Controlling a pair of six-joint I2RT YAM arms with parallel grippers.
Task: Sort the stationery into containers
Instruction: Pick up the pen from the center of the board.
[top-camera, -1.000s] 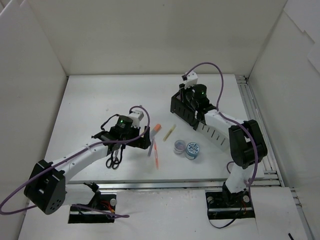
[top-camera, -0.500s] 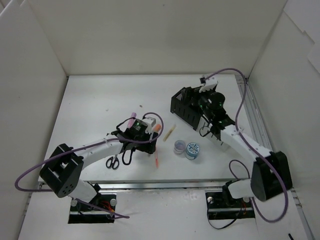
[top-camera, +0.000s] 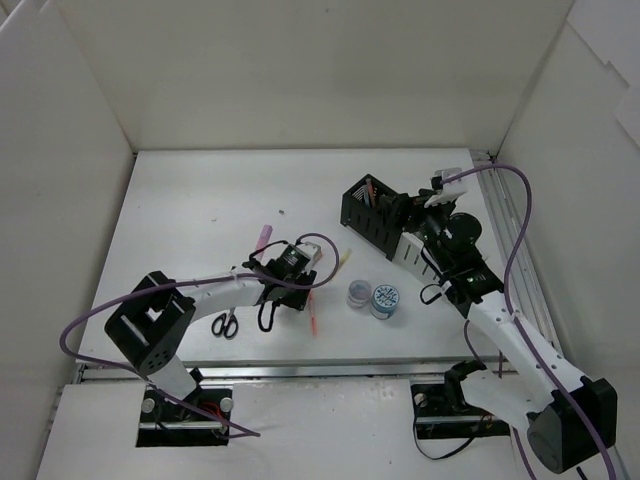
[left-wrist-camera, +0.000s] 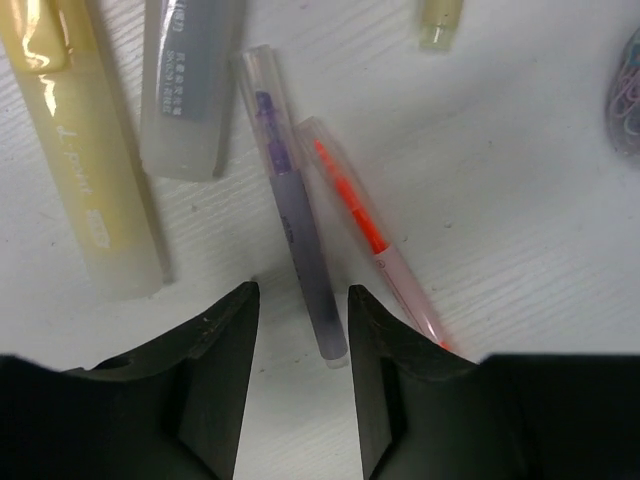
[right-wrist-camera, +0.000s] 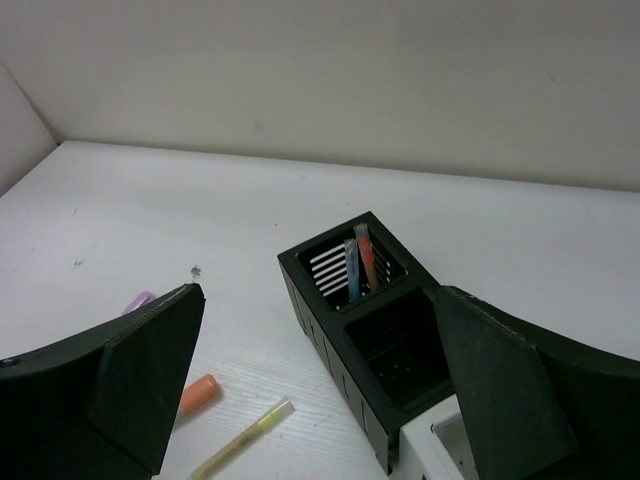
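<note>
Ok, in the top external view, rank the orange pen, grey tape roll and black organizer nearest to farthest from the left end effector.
1. orange pen, just beside the left end effector, on its near side.
2. grey tape roll, off to its right.
3. black organizer, farther right and back.

light: bright, even, from overhead, white walls (top-camera: 300, 70) bouncing it around
shadows: soft little ones under the arms (top-camera: 215, 289) on the table (top-camera: 180, 200)
glare: shiny streak down the yellow highlighter (left-wrist-camera: 90, 190)
focus: top view sharp, left gripper (left-wrist-camera: 300, 295) dark and soft up close
</note>
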